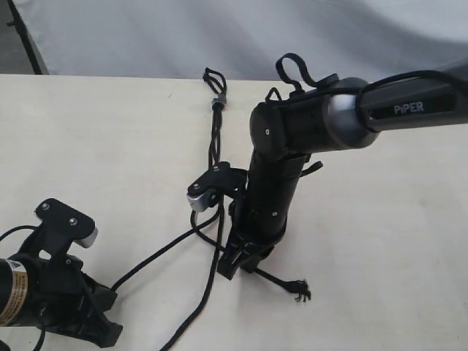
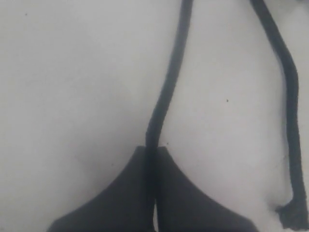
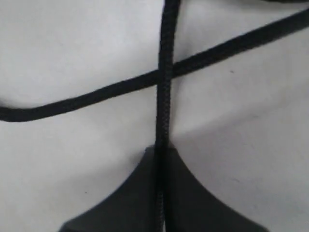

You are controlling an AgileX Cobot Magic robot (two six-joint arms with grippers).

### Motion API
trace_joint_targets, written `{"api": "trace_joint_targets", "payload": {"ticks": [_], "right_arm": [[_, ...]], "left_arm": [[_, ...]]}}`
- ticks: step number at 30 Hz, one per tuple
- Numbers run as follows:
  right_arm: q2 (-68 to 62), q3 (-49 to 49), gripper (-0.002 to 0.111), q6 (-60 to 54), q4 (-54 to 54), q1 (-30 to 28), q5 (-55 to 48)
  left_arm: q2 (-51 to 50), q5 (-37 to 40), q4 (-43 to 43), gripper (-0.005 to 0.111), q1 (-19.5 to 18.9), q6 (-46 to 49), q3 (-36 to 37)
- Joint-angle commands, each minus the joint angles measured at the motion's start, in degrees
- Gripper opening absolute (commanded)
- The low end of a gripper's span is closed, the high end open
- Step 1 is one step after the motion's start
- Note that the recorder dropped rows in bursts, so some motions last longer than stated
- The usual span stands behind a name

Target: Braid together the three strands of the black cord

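Tabletop (image 1: 88, 146) of pale wood lies under both arms. Right arm (image 1: 292, 131), marked PIPER, points down. The right gripper (image 3: 161, 151) has its jaws pressed together on one strand (image 3: 164, 96) of the black cord (image 1: 214, 139). Just ahead of those jaws this strand crosses a second strand (image 3: 87, 94). The left gripper (image 2: 154, 150) likewise pinches a strand (image 2: 166, 87) between closed jaws. Another strand (image 2: 289, 121) lies apart to one side, its frayed end (image 2: 294, 217) about level with the jaws. Well beyond both sets of jaws the three strands (image 1: 212, 219) meet at a small grey band (image 1: 217, 101), with short loops (image 1: 213, 77) past it. A knotted tip (image 1: 300, 290) lies near the right jaws.
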State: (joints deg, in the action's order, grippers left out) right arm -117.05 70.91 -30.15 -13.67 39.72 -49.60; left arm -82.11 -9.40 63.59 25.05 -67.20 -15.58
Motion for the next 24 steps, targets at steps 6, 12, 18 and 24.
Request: {"api": "trace_joint_targets", "payload": {"ticks": [6,12,18,24], "right_arm": [[0.1,-0.4,-0.001,6.7,8.4,-1.6,0.0],[0.1,-0.4,-0.001,6.6,8.4,-1.5,0.8],[0.1,-0.4,-0.001,6.4,8.4,-1.5,1.7],[0.1,-0.4,-0.001,6.3,8.4,-1.5,1.8]], "left_arm": [[0.1,-1.1,0.3,0.000,0.3,-0.4,0.4],[0.1,-1.1,0.3,0.019,0.3,-0.4,0.4],[1.8,-8.4,3.3,0.065,0.3,-0.4,-0.2],[6.6,-22.8,12.2,0.085,0.3,-1.6,-2.9]]}}
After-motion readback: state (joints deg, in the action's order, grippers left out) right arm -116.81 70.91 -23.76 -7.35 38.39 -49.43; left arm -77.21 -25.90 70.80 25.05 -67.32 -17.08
